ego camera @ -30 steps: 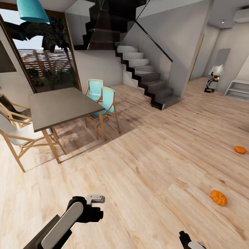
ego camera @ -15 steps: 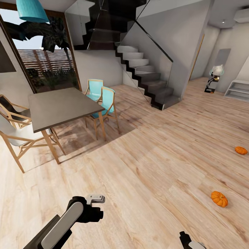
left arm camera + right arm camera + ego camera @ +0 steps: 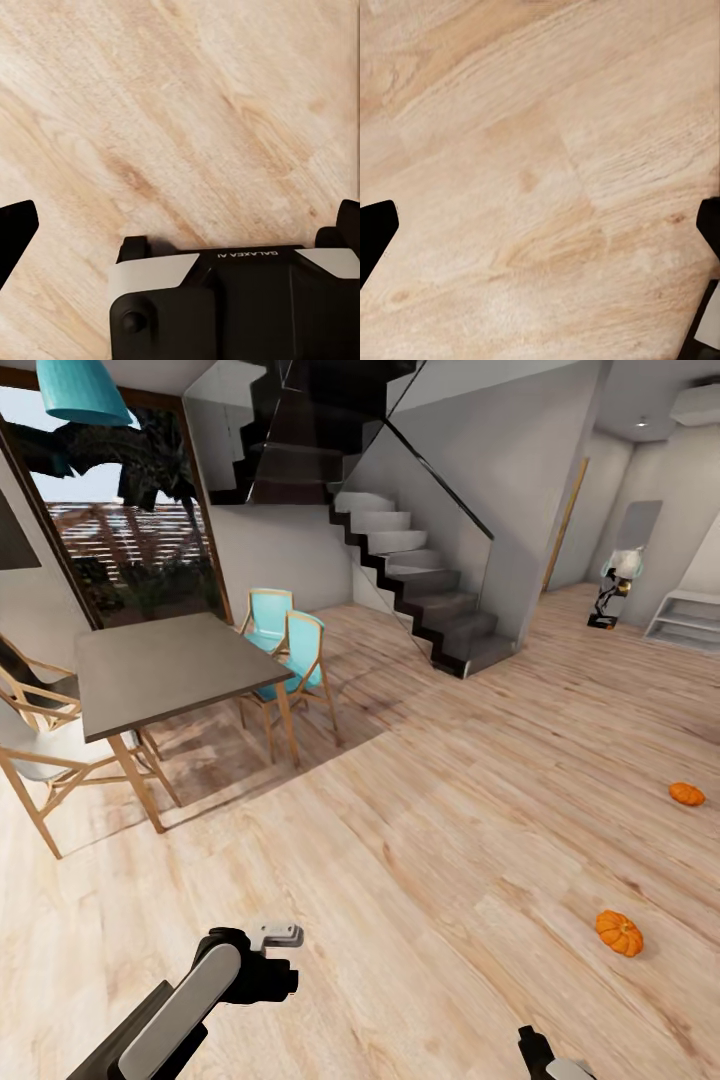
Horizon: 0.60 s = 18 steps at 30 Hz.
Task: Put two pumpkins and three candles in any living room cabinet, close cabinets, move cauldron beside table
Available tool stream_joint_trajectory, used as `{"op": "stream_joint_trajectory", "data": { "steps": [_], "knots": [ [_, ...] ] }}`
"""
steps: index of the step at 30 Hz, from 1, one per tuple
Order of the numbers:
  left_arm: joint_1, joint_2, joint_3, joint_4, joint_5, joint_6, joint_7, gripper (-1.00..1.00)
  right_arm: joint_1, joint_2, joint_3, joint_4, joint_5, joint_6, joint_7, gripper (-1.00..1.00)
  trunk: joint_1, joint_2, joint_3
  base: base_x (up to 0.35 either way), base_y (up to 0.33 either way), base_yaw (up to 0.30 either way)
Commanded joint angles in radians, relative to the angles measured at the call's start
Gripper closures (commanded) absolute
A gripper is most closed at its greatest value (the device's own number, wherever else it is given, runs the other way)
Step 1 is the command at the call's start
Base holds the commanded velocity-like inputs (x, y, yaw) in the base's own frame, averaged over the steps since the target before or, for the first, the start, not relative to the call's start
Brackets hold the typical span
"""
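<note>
The head view takes in the room: 2 pumpkins lie on the wood floor [image 3: 420, 830] at the right, the nearer pumpkin [image 3: 619, 933] well ahead of the right arm, the farther pumpkin [image 3: 686, 793] beyond it, the 2 well apart. Neither touches anything but the floor.

At the left stands a grey desk [image 3: 160, 670] on wooden legs, with 2 turquoise chairs [image 3: 290, 655] on its far side and pale wooden chairs [image 3: 35, 745] at its near end. A teal lamp [image 3: 80, 390] hangs above it, before a big window [image 3: 125, 520]. A dark staircase [image 3: 420, 575] with a glass rail climbs at the middle. Far right, a white shelf [image 3: 690, 620] stands by the wall.

The left hand [image 3: 275, 935] hangs low over bare floor; from the head view its opening cannot be told. In the left wrist view the left hand [image 3: 184, 225] shows dark finger edges at both sides of the frame, spread wide, with nothing but floorboards between them.

The right wrist view shows the right hand [image 3: 544, 225] likewise spread wide over plain floorboards, holding nothing.
</note>
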Motion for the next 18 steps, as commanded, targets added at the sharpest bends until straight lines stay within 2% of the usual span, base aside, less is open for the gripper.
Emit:
{"op": "stream_joint_trajectory", "data": {
  "steps": [1, 6, 13, 18],
  "knots": [
    [-0.001, 0.001, -0.002, -0.001, 0.008, 0.002, 0.01, -1.0, 0.0, -0.001, 0.009, 0.0, -0.01, -0.005, -0.001, -1.0, 0.0, -0.001, -0.001, 0.237, -0.082, 0.0],
    [-0.001, 0.001, -0.003, -0.001, 0.008, 0.002, 0.01, -1.0, 0.0, -0.001, 0.009, 0.004, -0.009, -0.005, 0.005, -1.0, 0.0, -0.001, -0.001, 0.26, -0.04, 0.0],
    [-0.001, 0.001, -0.003, -0.001, 0.009, 0.002, 0.01, -1.0, 0.0, -0.001, 0.009, 0.004, -0.009, -0.005, 0.007, -1.0, 0.0, -0.001, -0.001, 0.165, -0.119, -0.002],
    [-0.001, 0.001, -0.004, -0.001, 0.009, 0.002, 0.01, -1.0, 0.0, -0.001, 0.009, 0.004, -0.009, -0.005, 0.006, -1.0, 0.0, -0.001, -0.003, 0.122, -0.037, -0.155]
  ]
}}
